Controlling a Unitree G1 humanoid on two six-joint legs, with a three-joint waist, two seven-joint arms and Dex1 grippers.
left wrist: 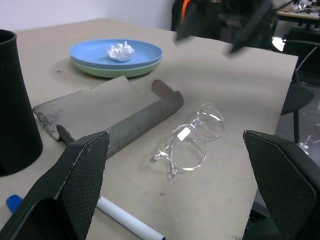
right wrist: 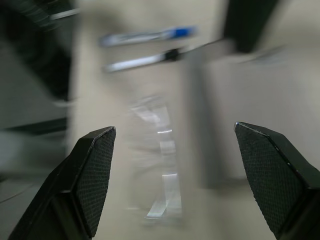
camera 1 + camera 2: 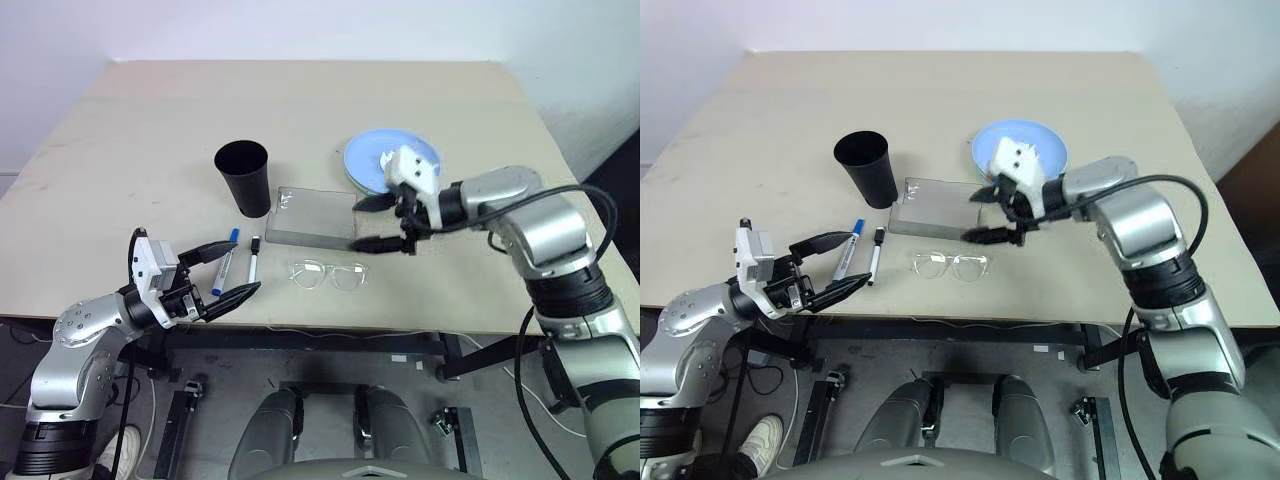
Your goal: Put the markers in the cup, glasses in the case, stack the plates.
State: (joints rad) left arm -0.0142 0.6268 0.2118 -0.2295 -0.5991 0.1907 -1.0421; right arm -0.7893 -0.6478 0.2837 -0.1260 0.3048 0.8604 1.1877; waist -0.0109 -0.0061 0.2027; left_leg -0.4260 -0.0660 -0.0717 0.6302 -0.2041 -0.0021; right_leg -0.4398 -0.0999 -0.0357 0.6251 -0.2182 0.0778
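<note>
Two markers lie side by side near the front edge, one with a blue cap (image 3: 224, 263), one with a black cap (image 3: 253, 258). Behind them stands the black cup (image 3: 242, 178). The grey case (image 3: 312, 215) lies open and flat mid-table, with the clear glasses (image 3: 328, 274) in front of it. A light blue plate (image 1: 116, 52) rests on the mint green plate (image 1: 110, 71) behind the case. My left gripper (image 3: 247, 265) is open, level, just over the markers' near ends. My right gripper (image 3: 354, 224) is open and empty above the case's right end.
A crumpled white paper (image 1: 121, 50) sits on the blue plate. The table (image 3: 150, 130) has wide bare room at the back and left. Its front edge runs just below the glasses and markers.
</note>
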